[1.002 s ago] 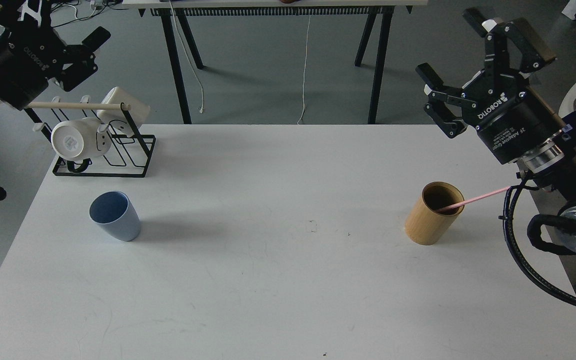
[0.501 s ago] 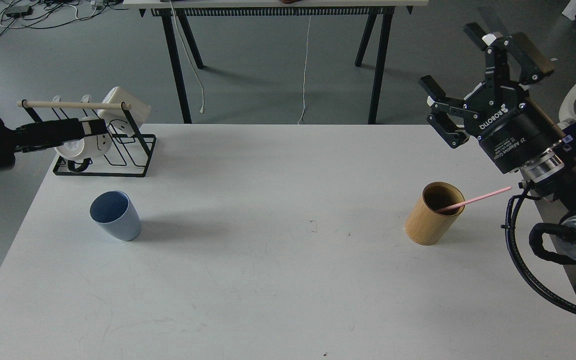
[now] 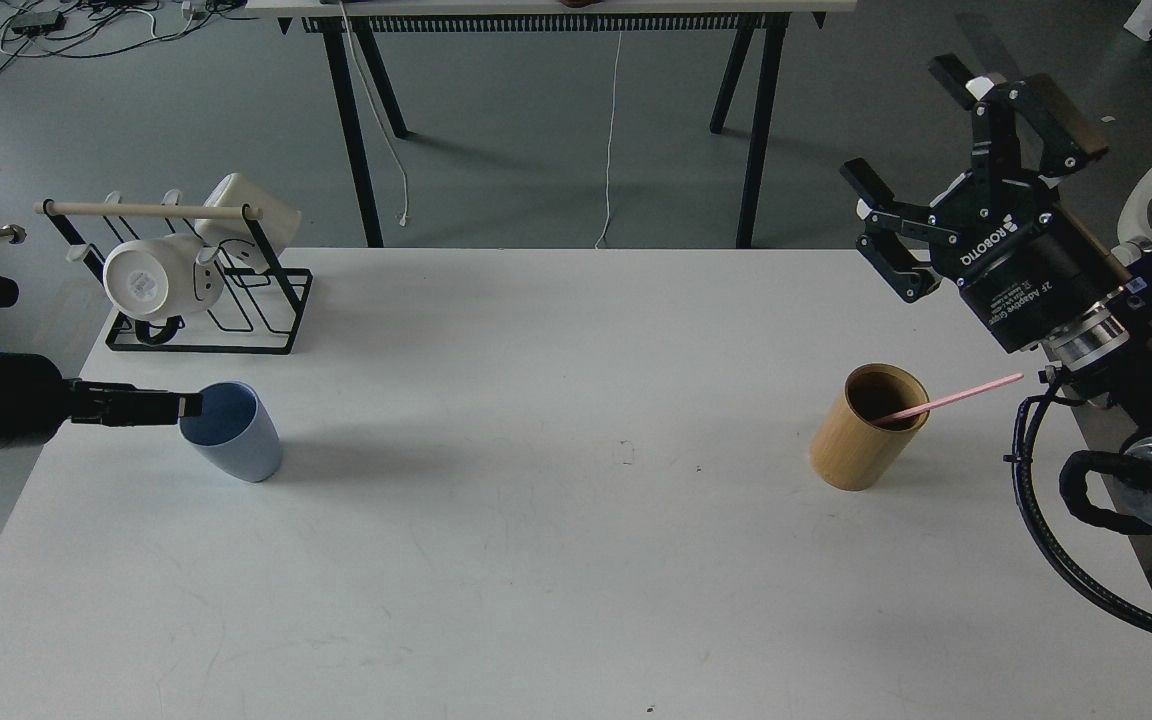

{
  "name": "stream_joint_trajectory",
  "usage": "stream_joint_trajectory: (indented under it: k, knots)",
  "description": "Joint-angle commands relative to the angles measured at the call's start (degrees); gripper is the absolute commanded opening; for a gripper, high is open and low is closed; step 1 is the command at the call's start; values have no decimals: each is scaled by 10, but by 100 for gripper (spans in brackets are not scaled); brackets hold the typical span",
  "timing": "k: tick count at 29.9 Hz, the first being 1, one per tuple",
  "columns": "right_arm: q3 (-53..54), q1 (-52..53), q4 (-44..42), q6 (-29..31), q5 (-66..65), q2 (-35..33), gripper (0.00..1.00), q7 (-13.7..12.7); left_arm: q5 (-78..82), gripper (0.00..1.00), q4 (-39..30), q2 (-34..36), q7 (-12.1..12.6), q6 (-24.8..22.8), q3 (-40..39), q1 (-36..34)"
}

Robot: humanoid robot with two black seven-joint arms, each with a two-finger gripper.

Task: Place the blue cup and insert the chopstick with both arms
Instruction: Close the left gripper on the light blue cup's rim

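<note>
- The left gripper (image 3: 186,405) reaches in edge-on, its tip above the rim of the blue cup (image 3: 233,434); whether its fingers are apart cannot be told.
- The right gripper (image 3: 911,175) hangs with fingers spread wide, holding nothing.
- Below it, the chopstick (image 3: 956,398) leans in a bamboo cylinder (image 3: 866,428).

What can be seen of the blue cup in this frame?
The blue cup is a small, pale blue, handleless tumbler, matte like plastic, tapering toward its base, with a darker blue inside. It stands upright on the white table near the left edge, in front of the black wire rack, and looks empty. The left tool reaches steeply down; its tip is still above the cup's left rim, without a grip yet.
</note>
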Motion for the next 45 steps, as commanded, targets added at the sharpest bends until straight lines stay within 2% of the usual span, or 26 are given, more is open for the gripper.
stream_joint_trajectory:
  k: [1, 13, 17, 24, 27, 33, 37, 40, 45]
  knots:
    - [0, 0, 0, 0, 0, 0, 92, 0, 4, 98, 32, -27, 0, 0, 0, 0]
    - [0, -5, 0, 0, 0, 0, 92, 0, 7, 97, 97, -76, 0, 0, 0, 0]
    - [0, -5, 0, 0, 0, 0, 92, 0, 6, 95, 98, -78, 0, 0, 0, 0]
    - [0, -5, 0, 0, 0, 0, 92, 0, 6, 83, 101, -78, 0, 0, 0, -1]
    - [0, -5, 0, 0, 0, 0, 92, 0, 6, 75, 101, -77, 0, 0, 0, 1]
    - [0, -8, -1, 0, 0, 0, 92, 0, 6, 69, 100, -77, 0, 0, 1, 5]
    - [0, -9, -1, 0, 0, 0, 92, 0, 7, 61, 100, -78, 0, 0, 1, 7]
    - [0, -10, -1, 0, 0, -1, 92, 0, 7, 48, 100, -78, 0, 0, 4, 5]
    - [0, -13, -1, 0, 0, 0, 92, 0, 7, 44, 101, -78, 0, 0, 5, 7]
